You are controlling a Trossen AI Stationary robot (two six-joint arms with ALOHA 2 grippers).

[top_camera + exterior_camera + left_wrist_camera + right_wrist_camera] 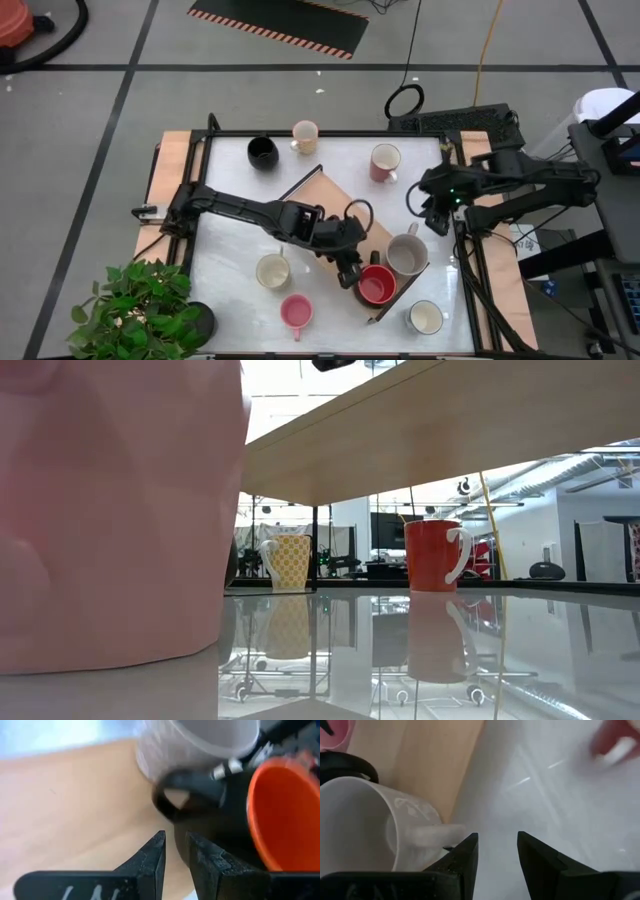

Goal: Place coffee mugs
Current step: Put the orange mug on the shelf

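Mugs numbered eight in the high view: one black (262,152) and one cream (305,135) at the far edge, one pink (384,162) far right, another cream (273,270) and another pink (295,312) near left, one white (426,318) near right, and one grey (405,255) and one red (377,285) that appeared to sit on the near right end of the single tray (325,195). That made two on the tray and six on the table. The left gripper (351,274) lay just left of the red mug. The right gripper (437,212) hung over the table's right side, far of the grey mug.

The low view showed only three mugs: a pink one (110,510) very near, a patterned cream one (286,563) and a red one (435,555) farther off, under the tray's board (450,430).

In the left wrist view the left gripper (174,837) had its fingers a narrow gap apart with nothing between them, and the red mug (285,805) just ahead beside the tray's black wire end (195,782). Any move here probably needed a straight line, clear of that wire and of the grey mug close by.

In the right wrist view the right gripper (497,837) stood apart and empty, with the grey mug (365,825) at the tray's edge.
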